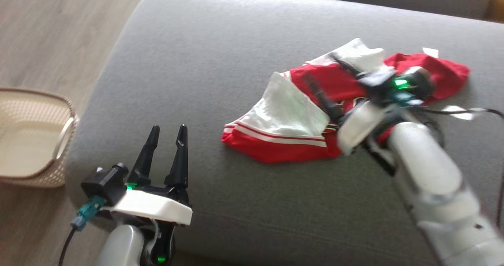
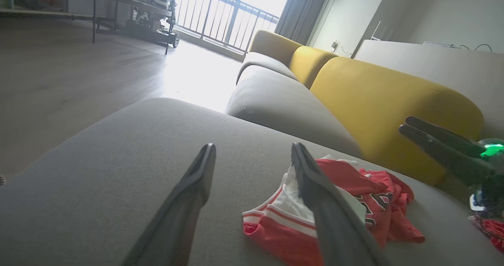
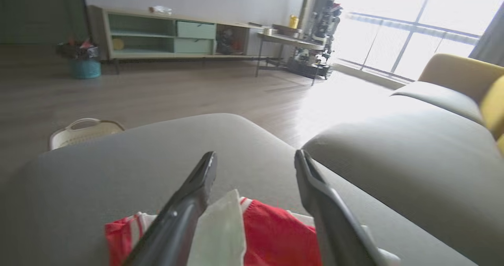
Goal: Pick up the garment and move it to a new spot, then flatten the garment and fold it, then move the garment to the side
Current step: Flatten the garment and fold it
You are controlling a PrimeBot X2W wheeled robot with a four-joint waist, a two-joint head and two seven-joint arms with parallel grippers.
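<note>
Head camera looking down on grey cushion [image 1: 197,61], wrist cameras low along it, all sharing the garment [image 1: 287,116]

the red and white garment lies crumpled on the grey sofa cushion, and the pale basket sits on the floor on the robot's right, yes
Not quite: the basket sits on the floor on the robot's left, as the head view shows. The rest holds: the red and white garment lies crumpled on the grey sofa cushion.
</note>
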